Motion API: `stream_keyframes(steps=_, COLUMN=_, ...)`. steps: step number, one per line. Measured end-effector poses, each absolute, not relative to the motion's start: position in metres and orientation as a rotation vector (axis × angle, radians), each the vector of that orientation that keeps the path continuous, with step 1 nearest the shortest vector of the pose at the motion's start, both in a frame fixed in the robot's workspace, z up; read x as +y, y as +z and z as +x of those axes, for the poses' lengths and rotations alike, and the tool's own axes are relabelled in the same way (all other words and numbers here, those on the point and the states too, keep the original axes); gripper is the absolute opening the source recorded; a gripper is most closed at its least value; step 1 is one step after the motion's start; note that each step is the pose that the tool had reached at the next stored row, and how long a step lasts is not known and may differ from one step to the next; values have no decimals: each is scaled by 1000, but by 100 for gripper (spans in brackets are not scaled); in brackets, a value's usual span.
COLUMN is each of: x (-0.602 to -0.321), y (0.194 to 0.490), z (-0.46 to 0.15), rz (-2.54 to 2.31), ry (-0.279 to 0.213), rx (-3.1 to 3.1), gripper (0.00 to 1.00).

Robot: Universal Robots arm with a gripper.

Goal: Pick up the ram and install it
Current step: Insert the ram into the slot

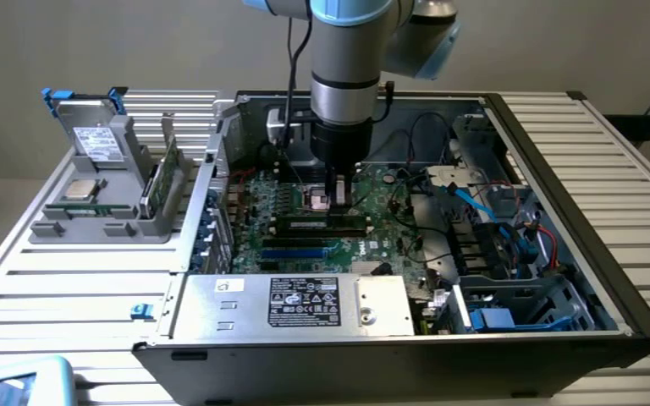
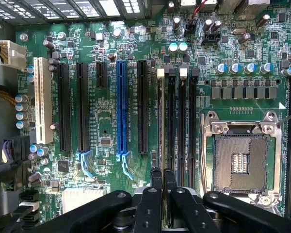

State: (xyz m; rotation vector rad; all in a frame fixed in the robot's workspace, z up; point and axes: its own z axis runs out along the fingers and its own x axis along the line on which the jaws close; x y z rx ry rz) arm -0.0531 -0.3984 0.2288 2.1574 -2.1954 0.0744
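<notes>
The ram [image 2: 161,121] is a thin green stick seen edge-on, standing in a memory slot of the motherboard [image 2: 102,131] between white latches. In the exterior view the ram [image 1: 319,223] lies as a long dark strip across the board inside the open computer case [image 1: 551,169]. My gripper [image 2: 163,177] reaches straight down over it, its two black fingers [image 2: 156,180] pressed close together with the stick's edge running into the narrow gap. From the exterior view, the gripper [image 1: 342,201] sits low at the board, right at the ram's upper edge.
An empty processor socket [image 2: 240,162] lies beside the memory slots, and a blue expansion slot [image 2: 121,107] on the other side. A silver power supply [image 1: 291,304] fills the case front. On the exterior view's left, a grey rack [image 1: 99,216] holds a green card [image 1: 162,182] and a processor chip [image 1: 80,188]. Cables [image 1: 494,220] crowd the case's right.
</notes>
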Motion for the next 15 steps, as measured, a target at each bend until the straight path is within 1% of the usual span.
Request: stream_keyframes(steps=15, x=-399, y=228, z=-53, rz=2158, ry=76, rx=-2196, gripper=13)
